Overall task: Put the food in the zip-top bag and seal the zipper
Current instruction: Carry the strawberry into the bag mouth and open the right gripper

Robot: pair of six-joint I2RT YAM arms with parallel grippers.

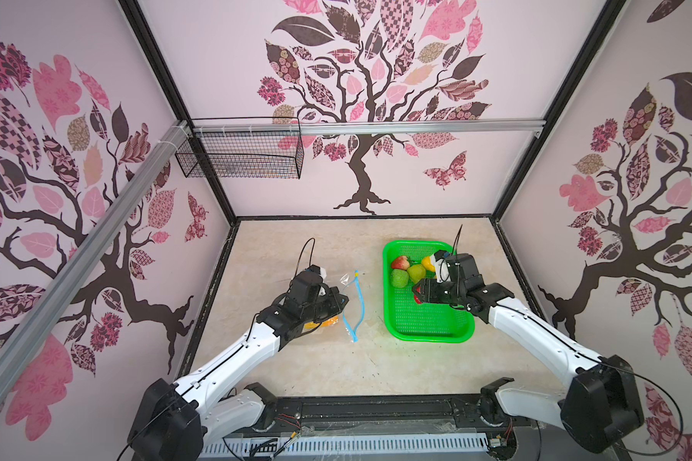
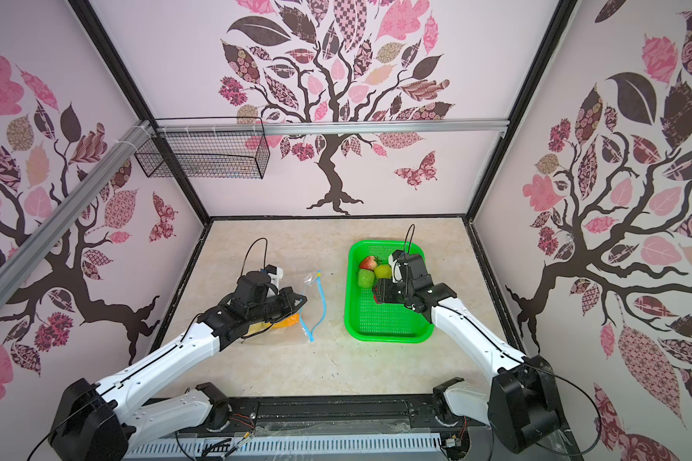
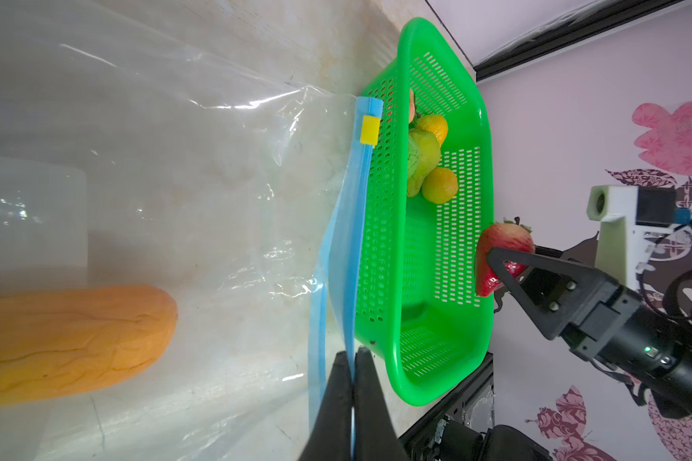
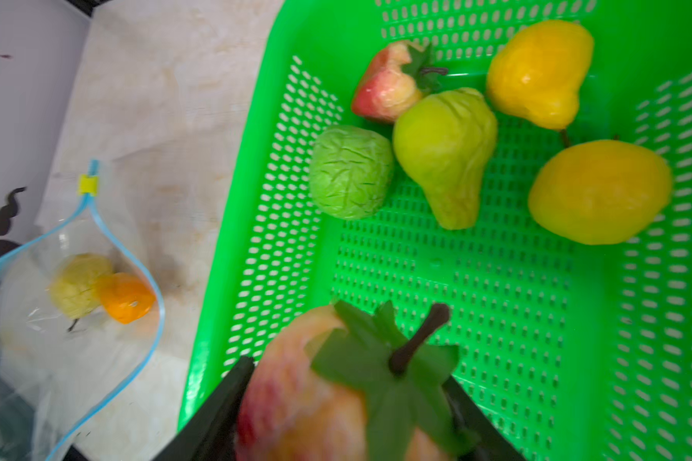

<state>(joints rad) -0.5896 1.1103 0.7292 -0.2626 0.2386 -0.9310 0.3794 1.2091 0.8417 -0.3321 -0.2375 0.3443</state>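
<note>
The clear zip-top bag (image 1: 348, 279) lies left of centre with its mouth agape. My left gripper (image 3: 351, 353) is shut on the upper side of the blue zipper (image 3: 356, 223), whose yellow slider (image 3: 370, 129) sits at the far end. Inside the bag lie an orange carrot (image 3: 69, 339) and a pale yellow piece (image 4: 76, 285). My right gripper (image 4: 348, 371) is shut on a red strawberry (image 4: 304, 391), held above the green basket (image 1: 428, 337). In the basket lie another strawberry (image 4: 384, 88), a green apple (image 4: 350, 171), a green pear (image 4: 444, 151) and two yellow fruits (image 4: 600, 191).
A black wire basket (image 1: 240, 153) hangs from the rail on the back wall at the left. Patterned walls close in the table on three sides. Bare marbled tabletop (image 1: 372, 303) separates the bag's mouth from the green basket.
</note>
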